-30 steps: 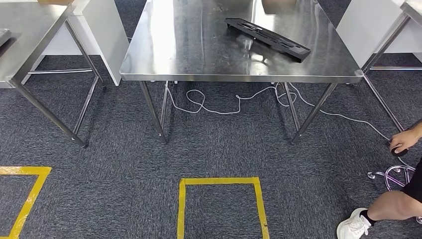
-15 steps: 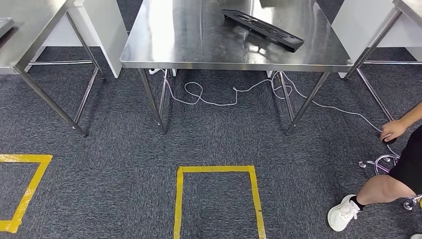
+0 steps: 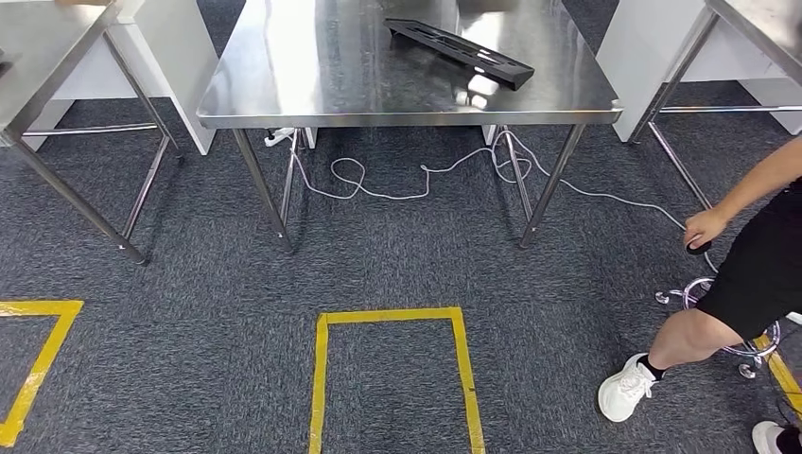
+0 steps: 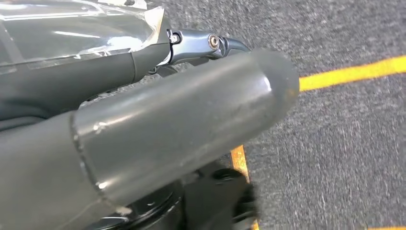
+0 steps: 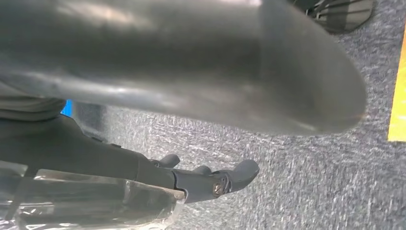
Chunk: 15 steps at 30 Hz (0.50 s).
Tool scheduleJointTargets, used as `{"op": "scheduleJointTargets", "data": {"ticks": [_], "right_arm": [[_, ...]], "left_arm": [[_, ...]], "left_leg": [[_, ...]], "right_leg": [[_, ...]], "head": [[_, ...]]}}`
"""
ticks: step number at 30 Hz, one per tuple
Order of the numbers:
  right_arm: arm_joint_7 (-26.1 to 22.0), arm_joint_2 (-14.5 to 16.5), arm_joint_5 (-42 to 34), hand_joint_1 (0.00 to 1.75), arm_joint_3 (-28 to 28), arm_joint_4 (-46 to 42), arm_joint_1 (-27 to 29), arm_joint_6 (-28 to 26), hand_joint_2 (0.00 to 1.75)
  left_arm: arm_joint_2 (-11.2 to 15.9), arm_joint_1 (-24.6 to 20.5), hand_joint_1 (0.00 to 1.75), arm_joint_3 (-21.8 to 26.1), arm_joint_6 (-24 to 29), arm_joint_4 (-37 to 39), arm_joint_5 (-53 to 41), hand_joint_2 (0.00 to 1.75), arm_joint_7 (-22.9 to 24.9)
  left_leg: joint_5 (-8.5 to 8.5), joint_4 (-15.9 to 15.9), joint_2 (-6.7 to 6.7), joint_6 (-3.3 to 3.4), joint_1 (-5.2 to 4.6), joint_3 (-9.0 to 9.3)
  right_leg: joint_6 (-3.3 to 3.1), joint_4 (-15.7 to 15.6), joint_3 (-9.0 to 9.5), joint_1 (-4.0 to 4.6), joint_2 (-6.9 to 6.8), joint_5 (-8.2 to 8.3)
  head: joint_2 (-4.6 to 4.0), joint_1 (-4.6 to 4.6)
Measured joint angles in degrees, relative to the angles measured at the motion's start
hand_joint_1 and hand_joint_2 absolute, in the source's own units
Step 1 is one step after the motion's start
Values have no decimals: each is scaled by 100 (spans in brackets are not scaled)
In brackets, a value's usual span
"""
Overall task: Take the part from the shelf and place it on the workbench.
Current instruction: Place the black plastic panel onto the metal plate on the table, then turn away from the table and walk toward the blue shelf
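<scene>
A: Where is the part (image 3: 459,53) now?
B: It lies flat on the steel counter (image 3: 312,80), toward one o'clock of its top, a long black piece set at a slant. Nothing touches it.

A: And the hands?
B: The left hand (image 4: 158,129) hangs over the carpet (image 3: 189,274), its thick thumb apart from the dark fingers (image 4: 210,44), and it holds nothing. The right hand (image 5: 191,86) is the same: the thumb stands well away from the fingers (image 5: 230,179), with only carpet between them.

A: What lies around the counter?
B: A white cable (image 3: 416,184) curls on the carpet under it. Yellow tape (image 3: 388,317) marks a square at six o'clock. At four o'clock a person (image 3: 747,274) in black shorts and white shoes holds one hand well above the floor beside a chrome chair base (image 3: 728,322). Another steel table (image 3: 43,47) stands at ten o'clock.
</scene>
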Motion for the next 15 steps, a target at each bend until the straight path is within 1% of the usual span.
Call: {"op": "scheduleJointTargets", "data": {"ticks": [1, 2, 4, 5, 6, 7, 8, 9, 10, 11, 12, 13, 14, 15], "right_arm": [[1, 14, 6, 0, 13, 3, -9, 1, 0], [2, 26, 9, 0, 21, 6, -17, 2, 0], [4, 26, 15, 0, 25, 8, -31, 1, 0], [7, 22, 16, 0, 25, 9, -33, -1, 0], [14, 20, 20, 0, 26, 9, -34, -3, 0], [23, 15, 25, 0, 26, 9, -38, -6, 0], [33, 14, 30, 0, 27, 9, -40, -8, 0], [42, 11, 39, 0, 27, 9, -43, -10, 0], [49, 9, 49, 0, 27, 9, -40, -12, 0], [60, 7, 59, 0, 27, 9, -32, -13, 0], [74, 6, 71, 0, 27, 9, -22, -13, 0], [89, 5, 81, 0, 27, 9, -15, -13, 0], [100, 4, 92, 0, 27, 9, -16, -13, 0], [108, 8, 102, 0, 27, 9, -24, -13, 0]], "left_arm": [[4, 6, 0, -1, 2, 3, 0, 0, 0], [7, 12, 0, -1, 3, 7, 0, 0, 0], [-2, 2, 0, -1, 7, 15, -1, 0, 1], [-8, -14, 0, 0, 8, 16, -1, 0, 1], [-14, -29, 0, 0, 11, 17, -2, 0, 2], [-20, -39, 0, 0, 15, 17, -3, 0, 9], [-22, -40, 0, 1, 20, 18, -5, 0, 21], [-22, -37, 0, 1, 23, 20, -8, 0, 37], [-23, -35, 0, 1, 25, 21, -9, 0, 57], [-25, -36, 0, 1, 26, 22, -11, 0, 77], [-27, -39, 0, 1, 30, 22, -11, 0, 93], [-30, -44, 0, 1, 37, 22, -11, 0, 108], [-33, -49, 0, 1, 46, 22, -11, 0, 121], [-33, -53, 0, 1, 56, 22, -11, 0, 131]], "left_leg": [[55, -250, -87, 46, -26, 164], [67, -381, -131, 69, -46, 250], [69, -521, -25, 55, -59, 306], [70, -630, 37, 55, -51, 348], [77, -749, 98, 60, -37, 392], [84, -853, 166, 64, -18, 429], [97, -877, 232, 63, -21, 436], [100, -890, 304, 67, -20, 436], [97, -889, 377, 62, -20, 433], [93, -886, 445, 55, -16, 434], [87, -881, 506, 42, -9, 437], [76, -866, 566, 19, 4, 441], [60, -842, 625, -14, 17, 445], [38, -816, 677, -58, 17, 451]], "right_leg": [[16, 5, -7, 2, 47, 9], [36, 6, -37, -4, 96, 19], [77, 5, -75, -5, 180, 33], [92, 36, -115, 0, 156, 18], [97, 146, -185, 6, 87, -42], [98, 376, -317, 6, 2, -150], [97, 714, -506, -18, -87, -293], [105, 1104, -718, -39, -129, -437], [134, 1431, -902, -65, -143, -529], [188, 1578, -994, -90, -155, -534], [262, 1492, -968, -116, -177, -442], [348, 1163, -817, -144, -227, -270], [417, 715, -602, -173, -332, -76], [449, 344, -435, -177, -440, 89]], "head": [[0, 6], [0, 8], [0, -11], [0, -14], [0, -3], [0, 10], [0, 24], [0, 34], [0, 35], [0, 37], [0, 38], [0, 42], [0, 47], [0, 52]]}}
